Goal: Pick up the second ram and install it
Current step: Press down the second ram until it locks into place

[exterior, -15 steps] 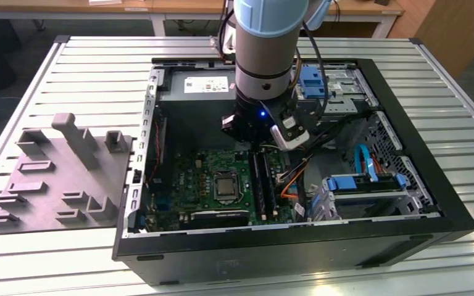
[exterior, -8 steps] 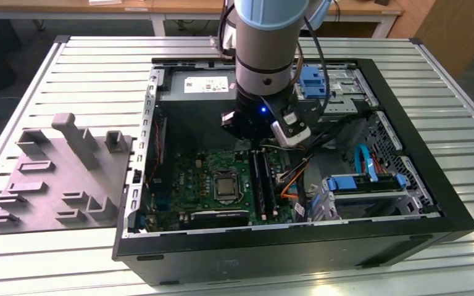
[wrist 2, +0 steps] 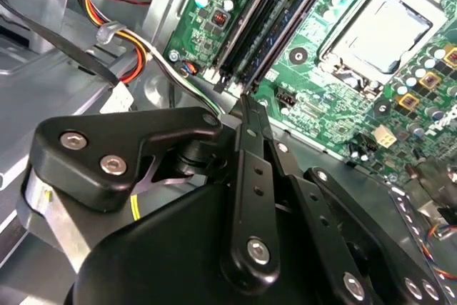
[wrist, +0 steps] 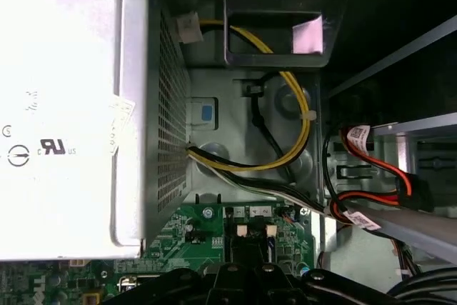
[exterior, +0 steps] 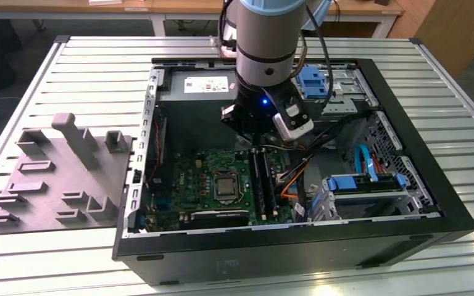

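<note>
Slatted metal surface [exterior: 97, 68] carries an open computer case [exterior: 434, 203] in the exterior view; the gripper [exterior: 258, 140] hangs over the green motherboard [exterior: 195, 179]. In the second wrist view, its fingers [wrist 2: 251, 130] are pinched together above the second ram [wrist 2: 282, 16], seated in its slot.

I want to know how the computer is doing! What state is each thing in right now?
Black metal computer tower case: lying on its side, side panel off, insides open.
Black robot gripper: down inside the case, just above the long black memory slots.
Square silver-topped processor socket: uncovered, no cooler on it.
Grey moulded holder: lying flat on the table beside the case.
</note>
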`<control>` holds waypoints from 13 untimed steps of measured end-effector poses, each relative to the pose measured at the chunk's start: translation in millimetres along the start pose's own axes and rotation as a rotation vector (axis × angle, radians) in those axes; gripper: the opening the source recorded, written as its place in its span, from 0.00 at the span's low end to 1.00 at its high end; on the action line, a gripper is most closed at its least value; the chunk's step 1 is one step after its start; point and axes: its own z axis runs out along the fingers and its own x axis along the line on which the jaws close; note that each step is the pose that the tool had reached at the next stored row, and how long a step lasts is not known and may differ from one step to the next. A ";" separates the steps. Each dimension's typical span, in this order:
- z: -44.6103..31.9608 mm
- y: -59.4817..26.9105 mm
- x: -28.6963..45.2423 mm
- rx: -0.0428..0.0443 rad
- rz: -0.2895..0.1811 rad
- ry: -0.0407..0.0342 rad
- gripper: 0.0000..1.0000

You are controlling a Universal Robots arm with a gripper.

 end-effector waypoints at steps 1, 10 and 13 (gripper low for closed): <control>0.0 0.0 0.0 -0.0002 0.000 0.0000 0.11; -1.0 -7.4 -0.3 0.0002 0.000 0.0001 0.11; -1.6 -14.6 -0.4 0.0001 0.000 0.0001 0.11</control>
